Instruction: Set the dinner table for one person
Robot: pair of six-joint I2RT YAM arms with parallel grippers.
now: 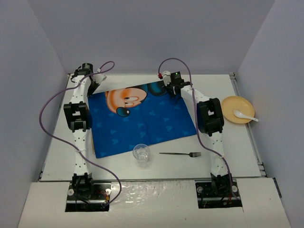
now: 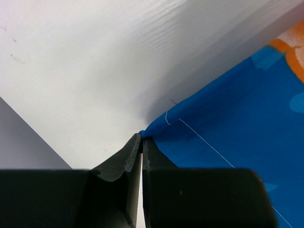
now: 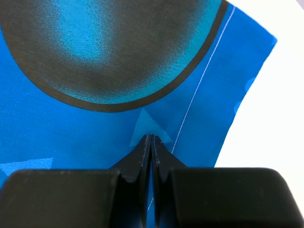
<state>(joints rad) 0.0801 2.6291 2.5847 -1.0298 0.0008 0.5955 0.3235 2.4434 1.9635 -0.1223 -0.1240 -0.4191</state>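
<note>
In the top external view, the left gripper point(image 1: 96, 81) is seen at the upper left corner of the blue placemat point(image 1: 142, 121). Its arm is stretched up the left side of the frame from its base at the bottom. The right gripper point(image 1: 174, 90) is set on the placemat's upper right corner, with its arm reaching up and bent inward from the lower right. How far either pincer is open cannot be told from this view. The placemat is spread at a slight slant on the middle of the dinner table point(image 1: 237, 147), which fills the centre of the frame. A clear glass point(image 1: 141, 154) is stood at the placemat's lower edge, and a fork point(image 1: 181, 154) is laid just to its right. A yellow plate point(image 1: 235, 108) with a white spoon point(image 1: 245, 115) on it is placed at the right edge.

In the left wrist view, the left gripper point(image 2: 141, 138) is closed tight, and the corner tip of the placemat point(image 2: 237, 133) is pinched between its fingers. The white dinner table point(image 2: 95, 71) is seen across the upper left.

In the right wrist view, the right gripper point(image 3: 150, 137) is likewise pressed shut, and a small raised fold of the placemat point(image 3: 71, 137) is gripped at its tips, near the stitched edge. The dinner table point(image 3: 273, 123) is shown at the right.
</note>
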